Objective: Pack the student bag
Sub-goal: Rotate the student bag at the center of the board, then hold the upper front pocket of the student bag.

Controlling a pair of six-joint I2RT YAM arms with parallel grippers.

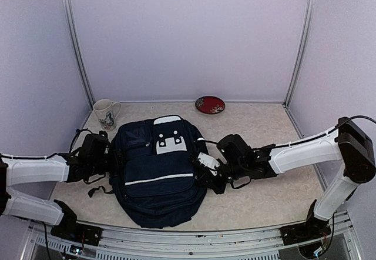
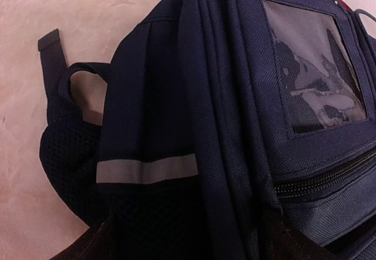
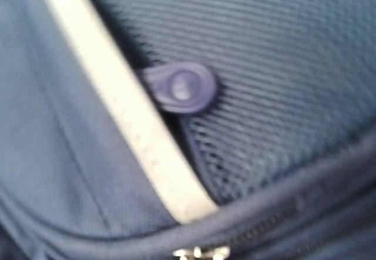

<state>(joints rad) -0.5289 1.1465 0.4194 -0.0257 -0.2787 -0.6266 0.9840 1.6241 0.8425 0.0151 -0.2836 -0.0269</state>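
backpack (image 1: 157, 175) flat on surface (image 1: 270, 196), centre, front up | left hand (image 1: 110, 156) at its left flank, right hand (image 1: 207, 169) against its right flank; left open; grip of right: cannot tell | progress: early, I judge; visible zips closed, mug (image 1: 106, 114) and red dish (image 1: 210, 105) sit outside, behind it

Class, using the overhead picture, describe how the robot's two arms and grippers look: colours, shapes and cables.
Both the left arm and right arm have smooth white tubular links joined by chunky black joints. Thin black cables loop beside the joints. The left gripper and right gripper are black; the right one carries a small white block. No markings are readable.
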